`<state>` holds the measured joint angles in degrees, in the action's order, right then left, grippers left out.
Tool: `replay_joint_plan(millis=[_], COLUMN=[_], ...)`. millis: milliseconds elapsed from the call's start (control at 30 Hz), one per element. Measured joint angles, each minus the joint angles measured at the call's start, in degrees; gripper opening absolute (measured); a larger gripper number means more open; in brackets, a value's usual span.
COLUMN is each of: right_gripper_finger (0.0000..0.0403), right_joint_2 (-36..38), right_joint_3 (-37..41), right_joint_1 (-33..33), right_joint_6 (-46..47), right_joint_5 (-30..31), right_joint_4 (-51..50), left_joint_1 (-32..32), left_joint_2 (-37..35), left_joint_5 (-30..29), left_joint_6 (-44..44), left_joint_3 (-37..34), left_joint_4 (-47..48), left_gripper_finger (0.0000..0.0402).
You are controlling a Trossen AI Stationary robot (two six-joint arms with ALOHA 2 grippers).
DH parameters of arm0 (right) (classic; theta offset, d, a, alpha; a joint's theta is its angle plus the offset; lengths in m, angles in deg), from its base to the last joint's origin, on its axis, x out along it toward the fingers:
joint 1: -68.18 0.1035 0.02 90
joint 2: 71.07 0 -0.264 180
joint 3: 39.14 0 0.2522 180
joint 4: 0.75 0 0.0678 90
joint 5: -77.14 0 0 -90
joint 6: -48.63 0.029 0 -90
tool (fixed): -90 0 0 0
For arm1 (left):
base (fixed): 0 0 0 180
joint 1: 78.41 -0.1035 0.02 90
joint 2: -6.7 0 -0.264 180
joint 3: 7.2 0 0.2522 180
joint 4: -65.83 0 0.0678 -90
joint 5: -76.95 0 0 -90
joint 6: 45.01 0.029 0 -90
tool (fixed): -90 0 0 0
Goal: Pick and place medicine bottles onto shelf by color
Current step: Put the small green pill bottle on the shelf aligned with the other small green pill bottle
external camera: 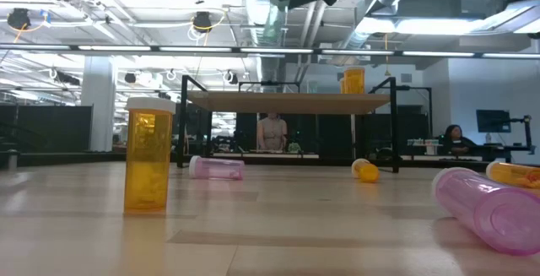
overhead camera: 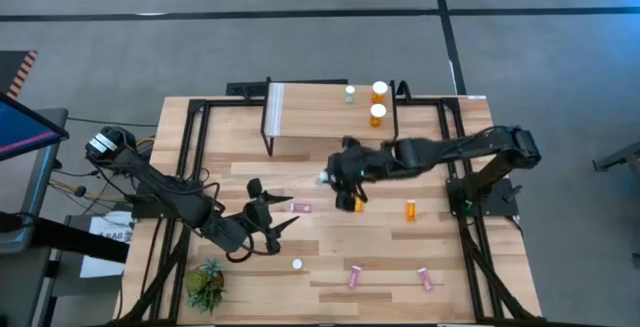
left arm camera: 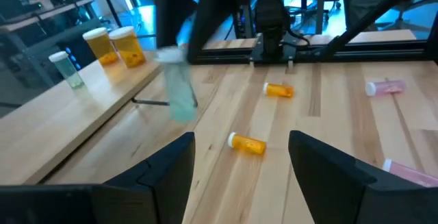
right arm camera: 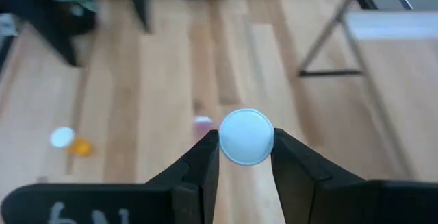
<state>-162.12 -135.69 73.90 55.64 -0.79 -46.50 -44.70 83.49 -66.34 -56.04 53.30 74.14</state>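
Note:
The shelf (overhead camera: 325, 117) stands at the table's far side with one teal bottle (overhead camera: 350, 94) and two orange bottles (overhead camera: 379, 91) upright on it. My right gripper (right arm camera: 246, 145) hangs over the table's middle, in front of the shelf, shut on a teal bottle (left arm camera: 181, 90). My left gripper (overhead camera: 272, 213) is open at the near left with nothing between its fingers; a pink bottle (overhead camera: 300, 207) lies on its side just beyond it. Under my right gripper an orange bottle (overhead camera: 352, 203) lies on the table. My right gripper pinches the teal bottle at its white cap end (right arm camera: 246, 136) between its two fingers, one on each side. The fingers slant down from the table's right. The bottle is lifted clear of the table, with its teal body (left arm camera: 182, 104) hanging below the cap.
An orange bottle (overhead camera: 410, 209) lies on its side right of centre. Two pink bottles (overhead camera: 354, 277) (overhead camera: 427, 279) lie near the front edge, with a small white-capped piece (overhead camera: 297, 263) to their left. A green plant (overhead camera: 205, 285) sits at the near left corner. Black frame rails run along both sides.

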Motion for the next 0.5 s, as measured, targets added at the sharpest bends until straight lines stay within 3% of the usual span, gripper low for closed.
replay_joint_plan(millis=[233,500], right_gripper_finger=[0.0133,0.0133], right_joint_2=[0.0,0.0], right_joint_3=[-7.9,-9.0], right_joint_1=[-10.4,-22.2], right_joint_6=[-0.9,-1.5], right_joint_5=[0.0,-4.6], right_joint_4=[-13.2,-14.8], left_joint_1=[0.0,0.0], left_joint_2=[0.0,0.0], left_joint_5=[0.4,0.4], left_joint_6=[-0.1,-0.2], left_joint_3=[0.0,0.0], left_joint_4=[0.0,0.0], left_gripper_finger=[0.0224,0.0224])
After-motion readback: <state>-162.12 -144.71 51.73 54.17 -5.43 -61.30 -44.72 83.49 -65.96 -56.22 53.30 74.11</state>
